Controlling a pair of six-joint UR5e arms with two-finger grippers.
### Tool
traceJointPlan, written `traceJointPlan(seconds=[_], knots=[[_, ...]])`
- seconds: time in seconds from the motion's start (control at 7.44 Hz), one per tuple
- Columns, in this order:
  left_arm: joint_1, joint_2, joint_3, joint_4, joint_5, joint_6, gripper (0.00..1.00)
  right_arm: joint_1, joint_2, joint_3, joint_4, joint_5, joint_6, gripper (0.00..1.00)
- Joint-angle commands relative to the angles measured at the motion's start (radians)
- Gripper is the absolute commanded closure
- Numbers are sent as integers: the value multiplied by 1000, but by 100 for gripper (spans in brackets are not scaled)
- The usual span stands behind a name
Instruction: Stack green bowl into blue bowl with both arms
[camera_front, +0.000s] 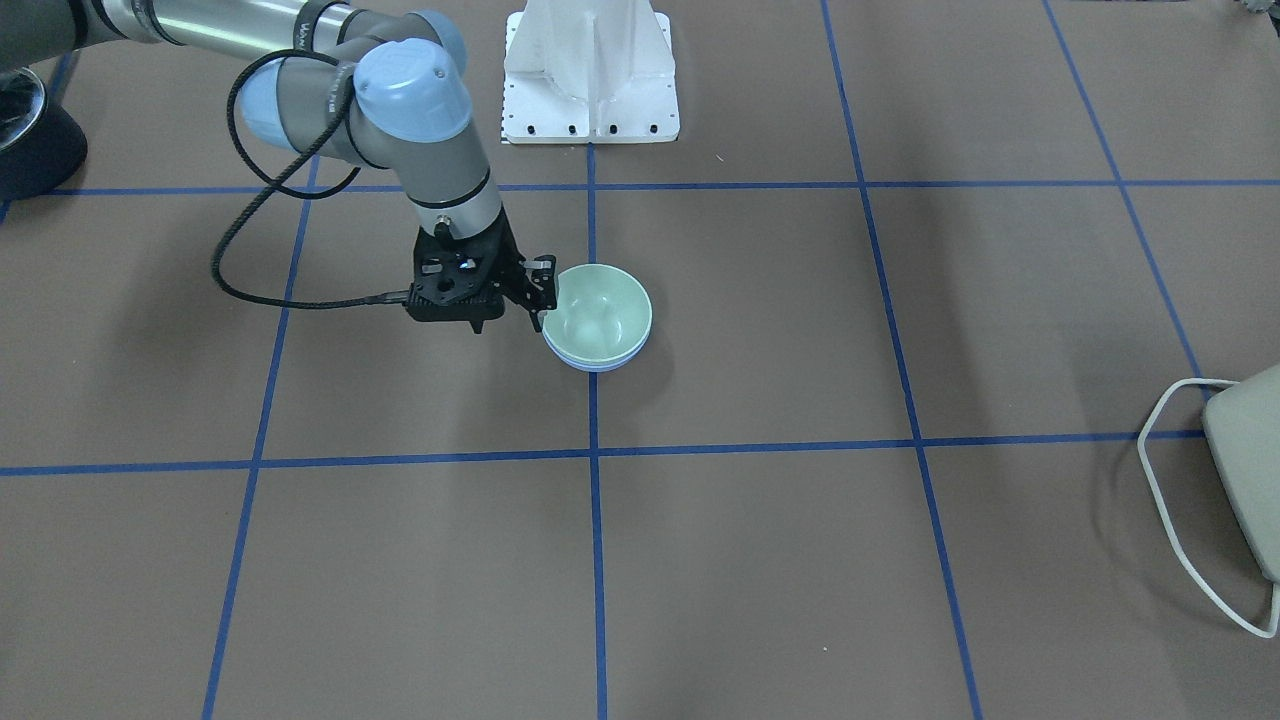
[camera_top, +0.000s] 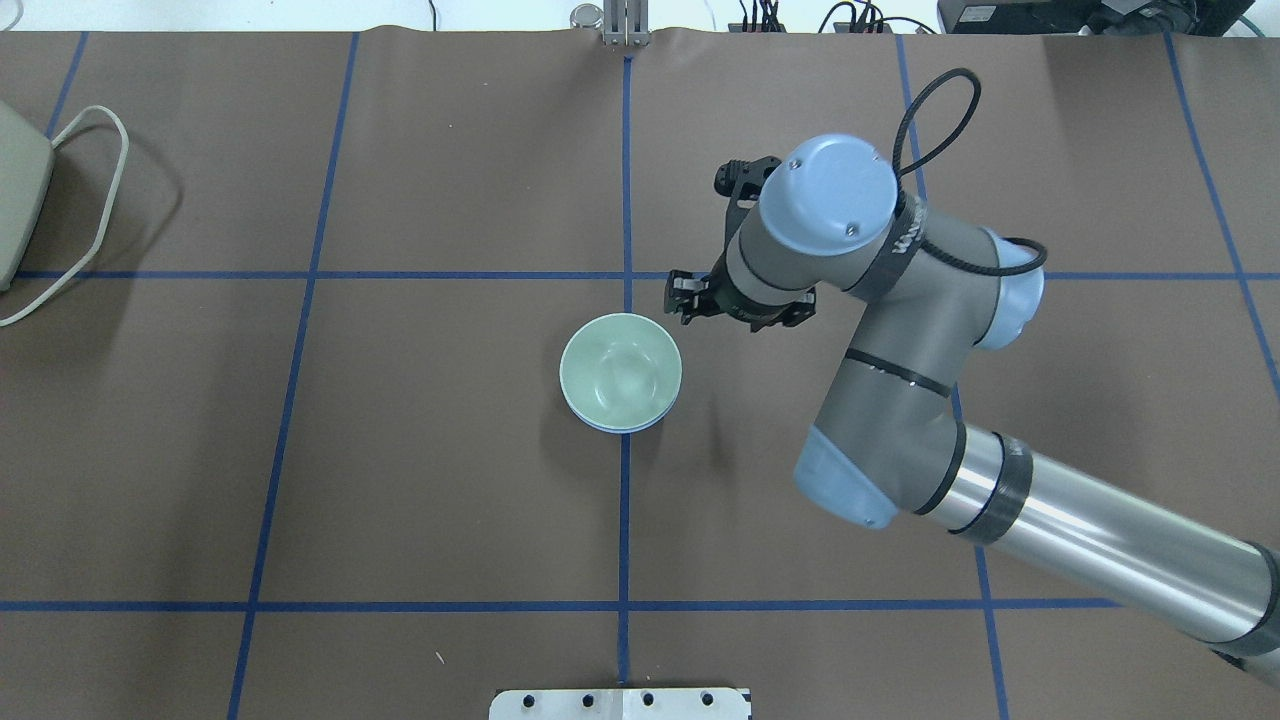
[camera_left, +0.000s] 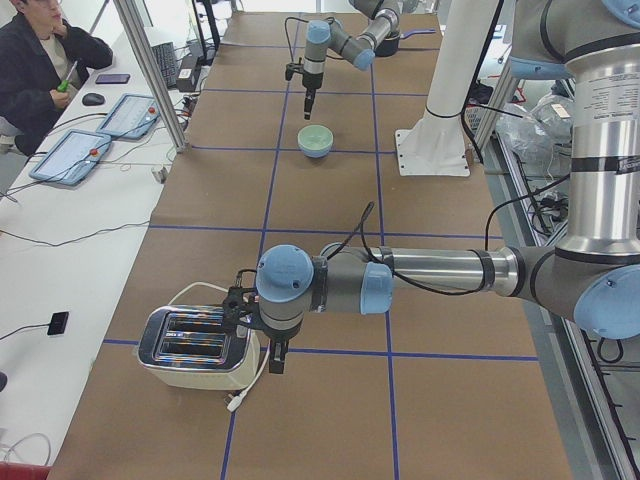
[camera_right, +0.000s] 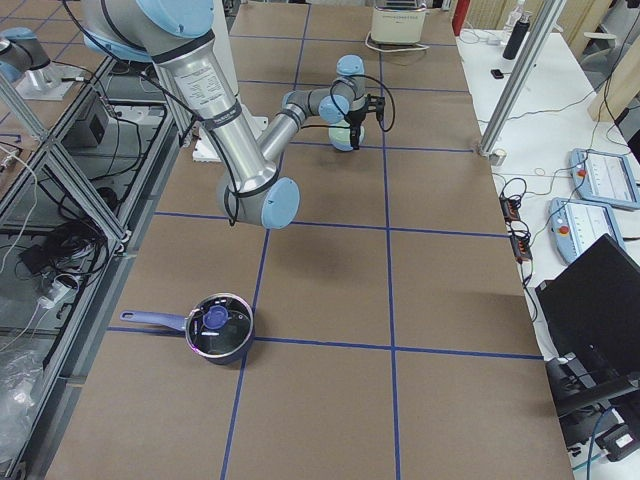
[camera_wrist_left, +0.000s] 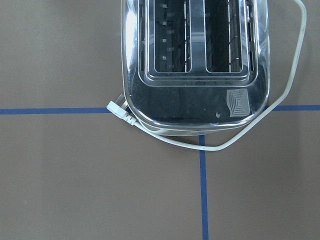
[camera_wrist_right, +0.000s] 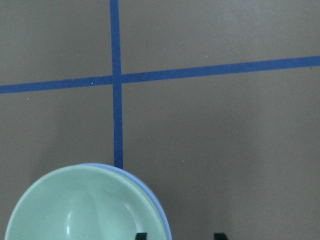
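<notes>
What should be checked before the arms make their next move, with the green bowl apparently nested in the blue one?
1. green bowl seated inside blue bowl: ok, only a sliver of blue rim shows.
2. right gripper holding nothing: ok, it is open with nothing between its fingers.
3. right gripper clear of the bowls: ok, the left side view shows it above them, though in its wrist view the fingertips straddle the rim line.
4. left gripper open or shut: cannot tell, it shows only from the side.
5. Space below the left gripper: not ok, the toaster and its cord lie under the wrist camera.
</notes>
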Motion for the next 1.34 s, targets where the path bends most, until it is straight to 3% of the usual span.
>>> traceJointPlan(seconds=[0.0,0.27,0.54,0.81,1.21], knots=[[0,0,-2,0,2,0,2,193,-72,0,-1,119,-219,0],[3,-1,-10,-3,-10,-50,2,393,-226,-1,2,259,-553,0],[101,-12,-16,-55,3,-132,2,577,-431,3,5,348,-857,0],[110,-18,-21,-55,3,-127,2,767,-636,3,2,353,-1109,0],[109,-20,-22,-55,2,-126,2,946,-770,-1,-27,353,-1320,0]])
